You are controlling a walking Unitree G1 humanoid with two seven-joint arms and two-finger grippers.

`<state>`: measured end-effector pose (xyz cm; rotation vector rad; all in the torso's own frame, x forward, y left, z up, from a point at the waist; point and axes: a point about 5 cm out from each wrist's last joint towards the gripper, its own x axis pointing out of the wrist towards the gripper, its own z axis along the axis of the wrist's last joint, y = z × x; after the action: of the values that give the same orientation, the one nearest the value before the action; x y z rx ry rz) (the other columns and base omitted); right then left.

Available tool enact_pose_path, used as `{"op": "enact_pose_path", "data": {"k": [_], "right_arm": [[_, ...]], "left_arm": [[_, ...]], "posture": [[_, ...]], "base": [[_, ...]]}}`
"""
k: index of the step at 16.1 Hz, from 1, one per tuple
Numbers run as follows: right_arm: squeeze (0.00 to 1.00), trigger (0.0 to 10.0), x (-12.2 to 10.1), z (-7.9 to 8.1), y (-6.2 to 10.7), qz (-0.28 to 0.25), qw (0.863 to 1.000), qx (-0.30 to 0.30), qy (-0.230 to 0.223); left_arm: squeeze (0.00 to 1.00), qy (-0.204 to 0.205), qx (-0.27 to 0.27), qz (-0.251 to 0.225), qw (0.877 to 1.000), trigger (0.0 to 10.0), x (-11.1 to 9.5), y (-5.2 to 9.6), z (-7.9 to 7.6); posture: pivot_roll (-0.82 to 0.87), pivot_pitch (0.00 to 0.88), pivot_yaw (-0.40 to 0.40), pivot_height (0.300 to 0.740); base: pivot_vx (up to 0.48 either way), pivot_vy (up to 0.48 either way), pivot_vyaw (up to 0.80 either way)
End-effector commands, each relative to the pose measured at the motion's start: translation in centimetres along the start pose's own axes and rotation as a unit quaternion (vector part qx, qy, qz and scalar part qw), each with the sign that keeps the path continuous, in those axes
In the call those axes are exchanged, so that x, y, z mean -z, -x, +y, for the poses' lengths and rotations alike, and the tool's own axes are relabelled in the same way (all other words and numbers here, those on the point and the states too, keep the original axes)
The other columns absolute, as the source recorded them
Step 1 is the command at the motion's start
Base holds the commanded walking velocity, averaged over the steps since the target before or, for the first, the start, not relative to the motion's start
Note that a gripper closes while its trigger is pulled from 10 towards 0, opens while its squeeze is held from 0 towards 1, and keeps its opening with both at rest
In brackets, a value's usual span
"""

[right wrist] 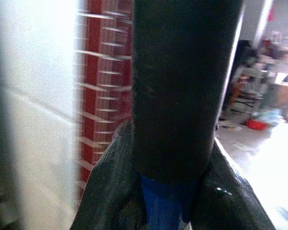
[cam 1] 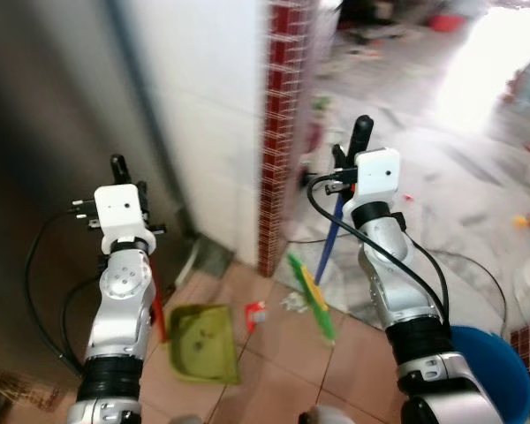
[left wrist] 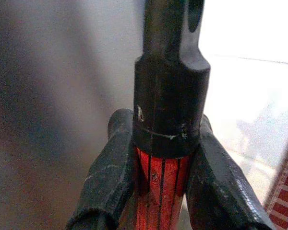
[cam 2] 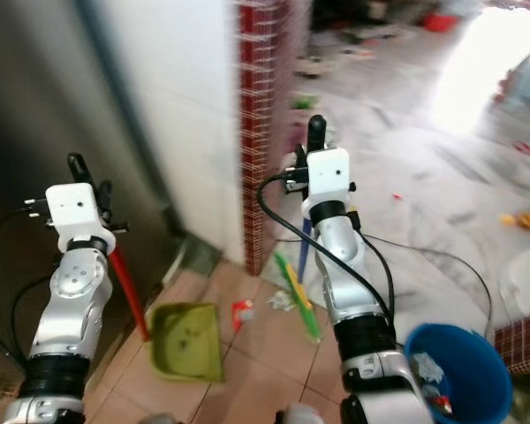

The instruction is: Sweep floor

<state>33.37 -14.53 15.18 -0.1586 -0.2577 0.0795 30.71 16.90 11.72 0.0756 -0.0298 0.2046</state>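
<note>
- Left gripper (left wrist: 161, 191) clamped on the dustpan handle (left wrist: 161, 184): red ribbed shaft pinched between both black fingers (left wrist: 108, 177), black end cap standing just above them.
- From the head camera, left gripper raised at the robot's left, beside a grey metallic surface (cam 1: 44, 132); red handle running down from it to the green dustpan (cam 1: 203, 343).
- Dustpan resting flat on the terracotta floor tiles (cam 1: 283, 353), mouth turned towards the litter.
- Right gripper (right wrist: 165, 191) closed around the broom handle (right wrist: 161, 201): blue shaft between the fingers, black grip sleeve rising above.
- Right gripper held high at the robot's right, near the corner of the red-tiled pillar (cam 1: 283, 132); blue handle sloping down to the green broom head (cam 1: 311, 296).
- Broom head lying on the floor close to the pillar's foot, bristles on the boundary between tiles and pale marble floor (cam 1: 442, 150).
- Red-and-white scrap (cam 1: 254, 314) on the tiles between dustpan and broom head; small white scraps (cam 1: 291, 302) just beside the broom head.
- Blue bucket (cam 2: 455, 371) at the robot's right, holding litter.
- Further debris scattered on the marble beyond; details blurred.
</note>
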Motion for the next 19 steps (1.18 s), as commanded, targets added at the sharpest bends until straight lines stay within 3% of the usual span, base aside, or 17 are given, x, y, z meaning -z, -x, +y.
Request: {"op": "enact_pose_path", "data": {"k": [1, 9, 11, 16, 19], "right_arm": [[0.0, 10.0, -1.8, 0.2, -0.9, -0.038, 0.999, -0.007, 0.009], [0.0, 10.0, -1.7, 0.0, -0.8, -0.036, 0.999, -0.009, 0.013], [0.0, 10.0, -1.3, -0.3, -0.3, -0.024, 1.0, -0.009, 0.012], [0.0, 10.0, -0.9, -0.8, 0.1, 0.006, 1.0, 0.004, -0.025], [0.0, 10.0, -0.8, -1.5, 0.5, 0.026, 0.998, 0.015, -0.046]], "left_arm": [[0.0, 0.009, -0.004, -0.03, 1.0, 10.0, -1.2, -0.1, 0.3], [0.0, -0.01, -0.015, -0.028, 0.999, 10.0, -0.7, 0.0, 0.5], [0.0, -0.039, -0.021, -0.034, 0.998, 10.0, -0.3, -0.2, 0.5], [0.0, -0.077, -0.041, -0.028, 0.996, 10.0, 0.7, -1.9, 0.0], [0.0, -0.069, -0.038, -0.012, 0.997, 10.0, 1.6, -3.0, -1.0]], "posture": [[-0.06, 0.0, 0.007, 0.74], [-0.07, 0.0, 0.0, 0.74], [-0.07, 0.0, -0.008, 0.74], [-0.12, 0.0, -0.021, 0.74], [-0.17, 0.0, -0.037, 0.74]], "base": [[0.356, 0.0, 0.0], [0.0, 0.0, 0.0], [0.0, 0.0, 0.0], [0.0, 0.0, 0.0], [0.0, 0.0, 0.0]]}}
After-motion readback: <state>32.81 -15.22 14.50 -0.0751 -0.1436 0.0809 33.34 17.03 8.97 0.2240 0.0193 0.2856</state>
